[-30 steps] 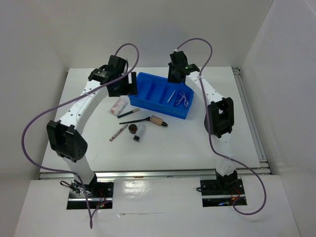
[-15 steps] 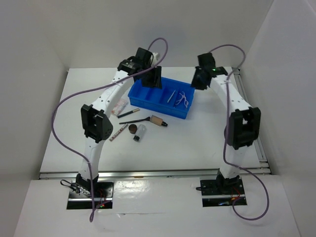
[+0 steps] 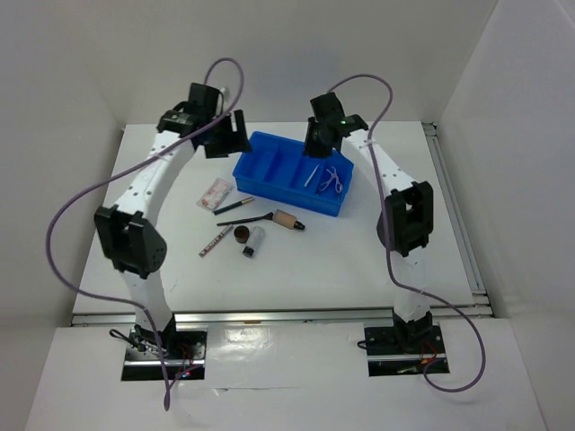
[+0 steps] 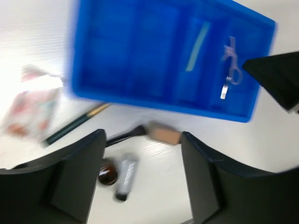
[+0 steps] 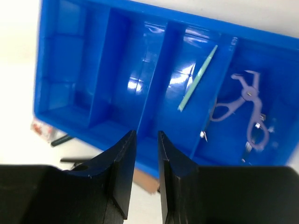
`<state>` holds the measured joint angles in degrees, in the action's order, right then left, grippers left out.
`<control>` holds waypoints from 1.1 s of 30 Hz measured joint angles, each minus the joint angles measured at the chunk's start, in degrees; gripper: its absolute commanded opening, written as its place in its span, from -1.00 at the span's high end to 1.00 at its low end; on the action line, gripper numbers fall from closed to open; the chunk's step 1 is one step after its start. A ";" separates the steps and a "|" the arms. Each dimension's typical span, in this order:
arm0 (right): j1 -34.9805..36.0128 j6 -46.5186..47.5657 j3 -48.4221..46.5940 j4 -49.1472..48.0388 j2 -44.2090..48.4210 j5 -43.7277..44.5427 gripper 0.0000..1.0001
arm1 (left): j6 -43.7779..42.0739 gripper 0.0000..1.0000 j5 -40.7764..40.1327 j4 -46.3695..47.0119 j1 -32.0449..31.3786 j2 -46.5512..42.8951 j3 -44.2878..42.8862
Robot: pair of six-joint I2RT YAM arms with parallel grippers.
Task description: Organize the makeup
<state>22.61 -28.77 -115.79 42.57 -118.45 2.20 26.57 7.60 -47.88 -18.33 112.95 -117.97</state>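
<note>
A stick [image 5: 198, 78] is laid left of an eyelash curler [image 5: 243, 107] in the tray [image 3: 274, 169]; a packet [image 3: 216, 191], tube [image 3: 288, 220] and pot [image 3: 241, 234] are spread before it, leftward.

Packet [image 3: 216, 190], pencils [image 3: 234, 206], beige tube [image 3: 287, 219], brown pot [image 3: 241, 234] and grey cylinder [image 3: 253, 241] lay on the bench [image 3: 359, 251]. Two pale tools [image 3: 333, 180] lay in the tray [image 3: 286, 196].

I am seeing a bright blue tray [image 5: 100, 79], a pale green stick [image 5: 198, 77], a lilac tool [image 5: 251, 93], my black fingers [image 5: 121, 172].

Left end effector [image 4: 142, 136] spread, right end effector [image 5: 146, 135] narrow
</note>
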 measured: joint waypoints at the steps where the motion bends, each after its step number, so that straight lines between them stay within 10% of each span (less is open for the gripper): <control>1: 0.46 -0.50 -1.99 0.90 -2.43 0.42 0.35 | 0.68 -0.74 -1.14 0.20 1.77 -3.15 2.84; 11: 4.31 -8.87 -16.11 8.04 -17.92 9.51 0.35 | 3.56 -0.76 -5.44 -1.03 1.64 -26.62 24.28; 33: 4.83 -17.59 -18.25 12.76 -23.58 20.92 0.30 | 1.57 -0.76 -6.93 -4.59 2.16 -27.74 31.10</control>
<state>27.44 -46.37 -134.04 55.33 -142.04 23.11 28.14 0.67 -52.47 -16.16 85.21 -86.87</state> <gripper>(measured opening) 0.342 0.882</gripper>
